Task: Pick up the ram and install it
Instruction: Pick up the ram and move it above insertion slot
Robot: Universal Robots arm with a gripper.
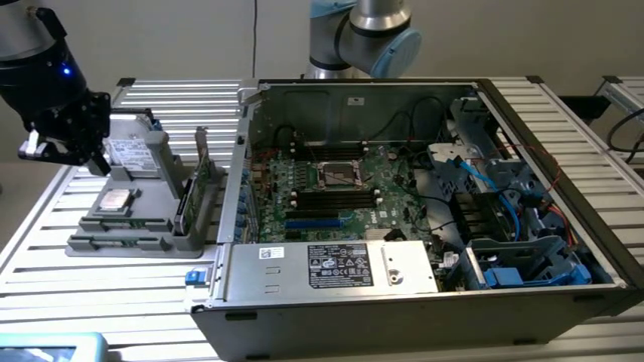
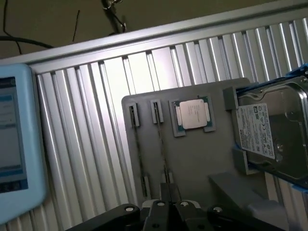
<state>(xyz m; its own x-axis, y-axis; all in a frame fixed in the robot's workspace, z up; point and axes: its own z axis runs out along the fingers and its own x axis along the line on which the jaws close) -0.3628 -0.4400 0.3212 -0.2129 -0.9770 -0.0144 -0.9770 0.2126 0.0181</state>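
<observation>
Task barely started: gripper (image 1: 62, 151) hangs above the gray parts tray (image 1: 151, 249) with jaws closed on nothing, the ram (image 1: 126, 224) sits edge-up in a slot on that tray, so pick and install are both left.

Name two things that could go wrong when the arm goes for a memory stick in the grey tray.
1. The pincer is shut above the tray. Lowered like this, it would likely strike the thin edge of the memory stick rather than straddle it.
2. The second stick stands close alongside, so a slightly off approach might knock or grab it instead.
</observation>
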